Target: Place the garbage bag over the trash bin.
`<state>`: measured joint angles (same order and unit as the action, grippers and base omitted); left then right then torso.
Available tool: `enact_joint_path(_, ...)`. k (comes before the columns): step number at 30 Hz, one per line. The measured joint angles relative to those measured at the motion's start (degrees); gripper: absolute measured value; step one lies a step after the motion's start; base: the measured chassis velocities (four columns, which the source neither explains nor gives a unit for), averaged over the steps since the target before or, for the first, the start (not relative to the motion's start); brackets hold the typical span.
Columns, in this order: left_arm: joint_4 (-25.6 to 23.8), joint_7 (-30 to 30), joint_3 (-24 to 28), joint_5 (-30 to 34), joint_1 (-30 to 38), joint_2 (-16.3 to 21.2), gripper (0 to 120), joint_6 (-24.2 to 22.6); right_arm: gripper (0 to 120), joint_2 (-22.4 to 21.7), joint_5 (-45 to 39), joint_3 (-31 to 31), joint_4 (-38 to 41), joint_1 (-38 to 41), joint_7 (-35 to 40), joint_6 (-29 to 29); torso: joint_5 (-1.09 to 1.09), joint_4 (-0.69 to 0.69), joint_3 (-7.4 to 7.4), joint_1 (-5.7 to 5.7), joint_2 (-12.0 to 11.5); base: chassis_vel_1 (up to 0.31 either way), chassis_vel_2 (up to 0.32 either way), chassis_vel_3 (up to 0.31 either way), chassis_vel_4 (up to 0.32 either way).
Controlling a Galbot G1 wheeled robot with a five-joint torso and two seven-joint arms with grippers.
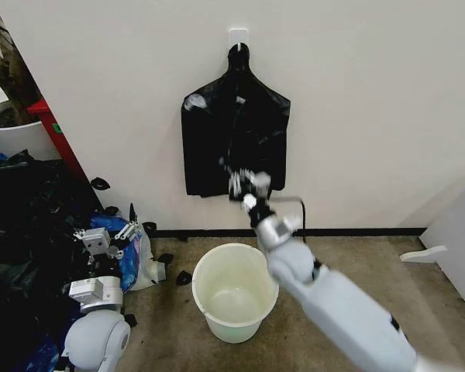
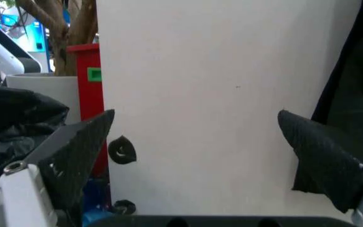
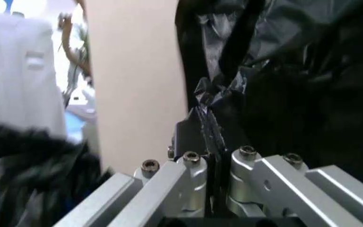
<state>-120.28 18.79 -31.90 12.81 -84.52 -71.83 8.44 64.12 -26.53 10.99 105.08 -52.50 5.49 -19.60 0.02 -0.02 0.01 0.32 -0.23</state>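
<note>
The garbage bag point(image 1: 234, 139), glossy crinkled black plastic with a small pale patch, hangs flat against the wall from a white hook point(image 1: 238, 35). My right gripper point(image 1: 245, 186) is at the bag's lower edge. In the right wrist view the right gripper point(image 3: 208, 120) is shut, with a fold of the garbage bag point(image 3: 282, 71) pinched at its tips. The trash bin point(image 1: 234, 291), a round white bucket, stands open on the floor directly below the bag. My left gripper point(image 1: 112, 236) is parked low at the left. In the left wrist view the left gripper point(image 2: 197, 156) is open, facing the bare wall.
A heap of black plastic point(image 1: 23, 232) and a blue bag point(image 1: 130, 260) lie at the left. Behind them stands a white planter pot beside a red box. Small black scraps point(image 1: 183, 277) dot the floor near the bin. A white panel point(image 1: 457, 240) stands at the right.
</note>
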Motion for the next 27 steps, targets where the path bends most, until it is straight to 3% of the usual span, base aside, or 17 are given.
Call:
enact_joint_path(5,-0.2,0.0,-0.1,0.0,-0.6,0.2,100,0.2,0,-0.1,5.6,-1.1,-0.1,-6.0,-3.0,-3.0,-0.01,0.00,0.00,0.00,0.0,0.000,0.000,0.000,0.000)
enact_joint_path(15,-1.4,0.0,-0.3,-0.2,-1.9,0.0,100,0.5,0,1.8,13.1,-1.0,-4.4,-10.0,-6.6,-7.6,-0.01,0.00,0.00,0.00,0.0,0.000,0.000,0.000,0.000)
enact_joint_path(27,-2.7,0.0,-0.3,-1.1,-3.3,-0.5,100,0.5,0,3.5,18.2,-1.3,-8.1,-10.5,-8.1,-11.0,-0.01,0.01,0.00,0.00,0.0,0.000,0.000,0.000,0.000)
